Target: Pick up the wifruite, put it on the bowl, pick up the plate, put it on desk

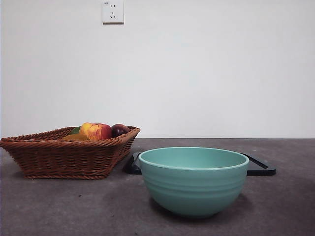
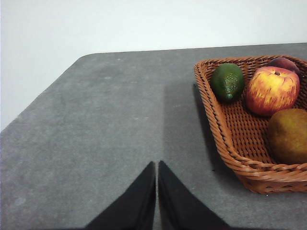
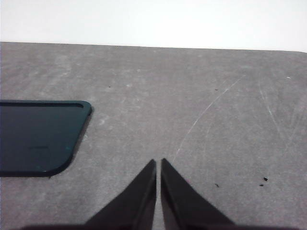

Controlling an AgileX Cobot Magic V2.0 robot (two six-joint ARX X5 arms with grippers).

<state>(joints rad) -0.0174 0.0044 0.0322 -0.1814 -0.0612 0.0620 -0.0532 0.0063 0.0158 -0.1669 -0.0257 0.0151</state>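
The wifruite [image 2: 289,135], a small orange-brown fruit, lies in a wicker basket [image 2: 225,143] with a red-and-yellow apple [image 2: 272,90]; in the front view only its top [image 1: 75,137] shows over the basket rim. The mint-green bowl [image 1: 193,181] stands empty on the desk [image 1: 59,211], in front of a dark flat plate [image 1: 260,166], which also shows in the right wrist view [image 3: 36,136]. My left gripper [image 2: 157,167] is shut and empty above bare desk beside the basket. My right gripper [image 3: 158,165] is shut and empty above bare desk beside the plate.
The basket [image 1: 64,155] at the left also holds a green avocado [image 2: 227,81] and a dark purple plum [image 2: 283,63]. A white wall with a socket [image 1: 112,12] stands behind the desk. The desk's rounded corner shows in the left wrist view.
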